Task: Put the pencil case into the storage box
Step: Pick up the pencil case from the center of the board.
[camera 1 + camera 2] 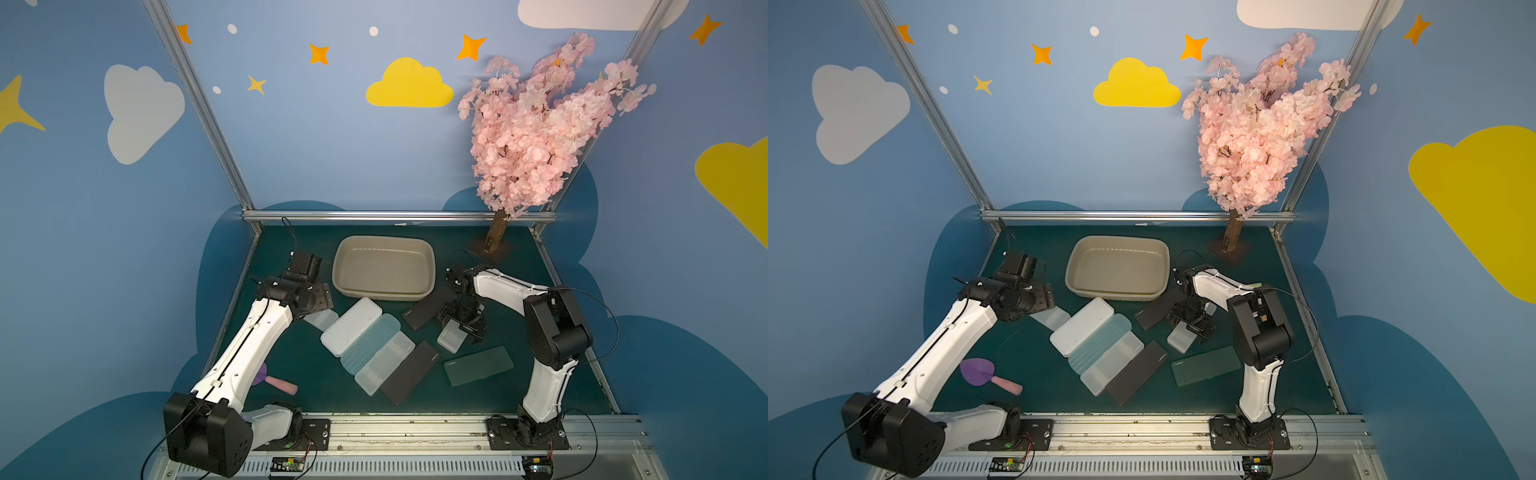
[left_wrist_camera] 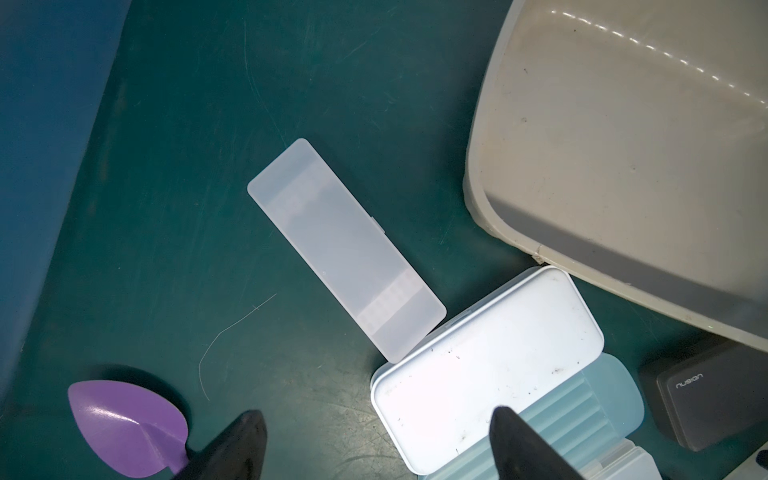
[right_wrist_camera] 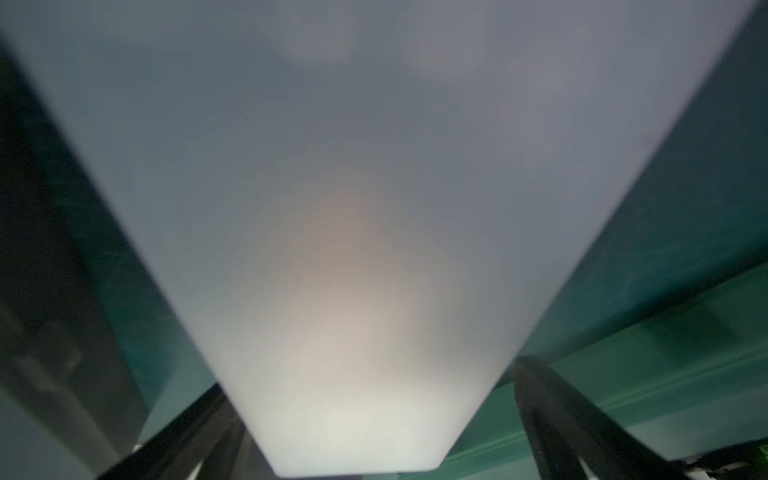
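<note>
The beige storage box [image 1: 384,266] [image 2: 623,145] stands empty at the back of the mat. Several pencil cases lie in front of it. My right gripper [image 1: 459,328] [image 3: 374,419] holds a frosted pencil case [image 1: 452,338] [image 3: 374,208], tilted up, with a finger on either side. My left gripper [image 1: 322,297] [image 2: 378,415] hangs open and empty above the mat. A frosted pencil case [image 2: 345,249] [image 1: 322,320] lies just ahead of it, beside a white pencil case [image 2: 486,361].
A ribbed light-blue case [image 1: 370,343], a frosted case [image 1: 384,361], two black cases [image 1: 411,372] [image 1: 428,307] and a dark green case [image 1: 478,365] crowd the middle. A purple scoop [image 1: 978,371] lies front left. A pink blossom tree [image 1: 496,237] stands at the back right.
</note>
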`<state>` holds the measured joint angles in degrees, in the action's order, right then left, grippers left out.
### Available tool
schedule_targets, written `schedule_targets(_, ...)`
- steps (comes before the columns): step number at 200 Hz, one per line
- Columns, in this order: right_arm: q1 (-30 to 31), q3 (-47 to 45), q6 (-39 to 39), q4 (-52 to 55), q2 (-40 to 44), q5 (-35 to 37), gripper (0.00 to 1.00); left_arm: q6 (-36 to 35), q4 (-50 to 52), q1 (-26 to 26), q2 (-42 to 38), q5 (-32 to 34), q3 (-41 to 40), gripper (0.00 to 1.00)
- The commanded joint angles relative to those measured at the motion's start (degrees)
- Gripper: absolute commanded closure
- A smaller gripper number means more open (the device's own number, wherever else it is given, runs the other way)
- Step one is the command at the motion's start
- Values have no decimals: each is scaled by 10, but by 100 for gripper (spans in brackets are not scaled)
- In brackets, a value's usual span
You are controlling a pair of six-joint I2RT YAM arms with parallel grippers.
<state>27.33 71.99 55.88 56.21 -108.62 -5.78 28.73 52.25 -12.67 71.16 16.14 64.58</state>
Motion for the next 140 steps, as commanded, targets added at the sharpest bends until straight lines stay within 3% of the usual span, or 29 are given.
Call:
schedule_targets(1,4,-3,-9,-26,-1,19,2,-3,11,0,0,6,6,12)
schedule_targets(33,4,-14,-10,-44,-13,10,8,-6,9,-1,7,4,10,14)
schedule_targets(57,4,-32,-13,-62,-7,5,30,-10,9,-2,9,6,8,16)
schedule_targets(74,4,-38,-23,-58,3,1,40,-14,8,-1,8,9,4,16)
schedule_targets(114,21,32,-96,86,77,43,42,-19,18,0,0,18,-1,16)
schedule_targets(140,36,164,-165,192,110,92,42,-18,19,1,-6,21,-7,16)
